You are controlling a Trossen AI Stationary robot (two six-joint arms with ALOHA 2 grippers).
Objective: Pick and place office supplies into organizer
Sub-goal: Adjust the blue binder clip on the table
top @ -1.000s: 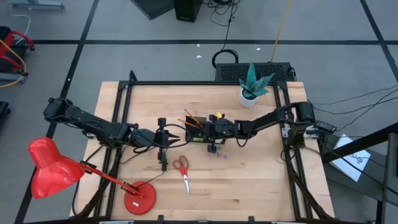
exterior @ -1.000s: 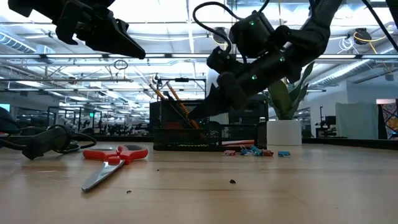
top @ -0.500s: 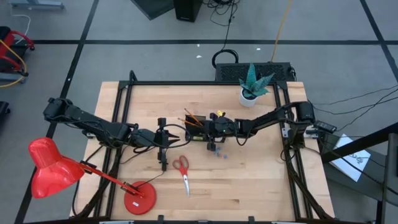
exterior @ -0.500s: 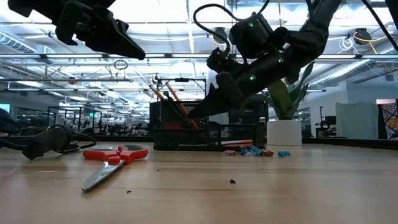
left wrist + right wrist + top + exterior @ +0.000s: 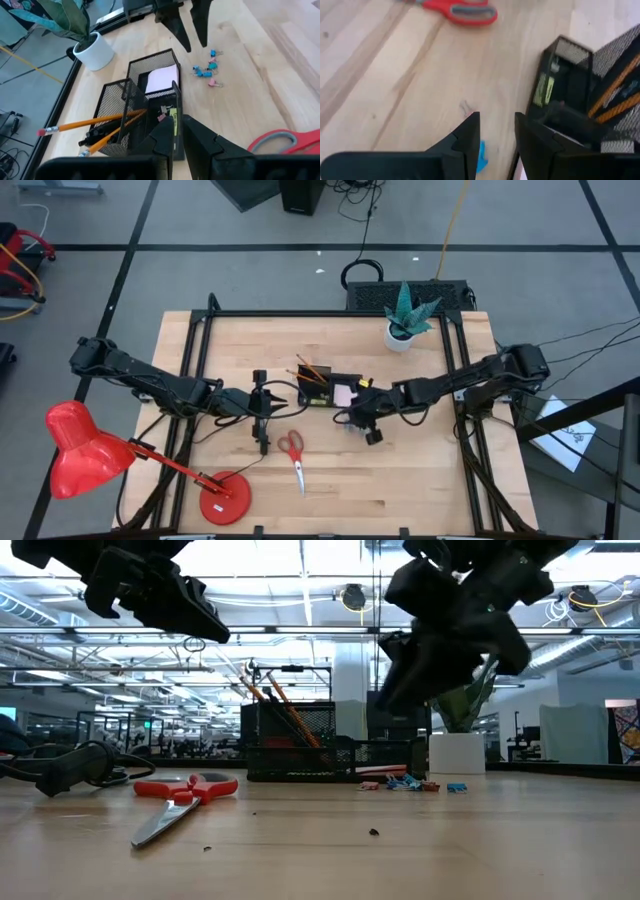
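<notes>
The black mesh organizer (image 5: 325, 393) holds orange pencils (image 5: 95, 125) in its tall compartment, a pink sticky-note pad (image 5: 162, 79) in its flat one, and a yellow piece (image 5: 543, 90). Small blue and pink clips (image 5: 207, 70) lie on the table to its near right. The red-handled scissors (image 5: 293, 454) lie flat nearer the front. My right gripper (image 5: 497, 130) hangs open and empty above the clips, with one blue clip (image 5: 481, 152) below its fingers. My left gripper (image 5: 178, 131) hovers left of the organizer, fingers nearly together, holding nothing.
A white plant pot (image 5: 402, 336) stands at the far right of the table. A red desk lamp (image 5: 215, 500) has its base at the near left. A black cable coil (image 5: 70, 768) lies at the left. Bare wood stretches along the front edge.
My right gripper has drawn back from over the organizer toward the table's near right, risen and tipped down more steeply. It now hangs over the clips. The organizer, scissors and clips have stayed where they were.
</notes>
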